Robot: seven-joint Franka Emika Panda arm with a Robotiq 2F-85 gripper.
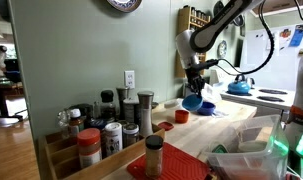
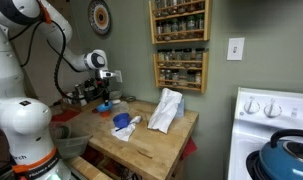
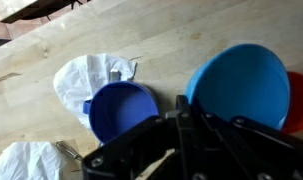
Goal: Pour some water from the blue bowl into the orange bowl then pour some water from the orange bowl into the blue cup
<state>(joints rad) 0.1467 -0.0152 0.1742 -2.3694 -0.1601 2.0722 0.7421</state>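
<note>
Arm (image 1: 219,22) comes in from high, elbow bent, forearm sloping down, wrist pointed at the table (image 3: 51,40). In an exterior view the end effector (image 2: 105,92) hangs low over the table's far end. In the wrist view the end effector (image 3: 181,104) appears clamped on the rim of the blue bowl (image 3: 239,85), though the contact is dark and hard to read. Bowl tilted, inside facing the wrist camera. Orange bowl (image 3: 300,100) just beside it, partly hidden behind its edge. Blue cup (image 3: 121,108) upright on the table, touching a white cloth (image 3: 89,75).
</note>
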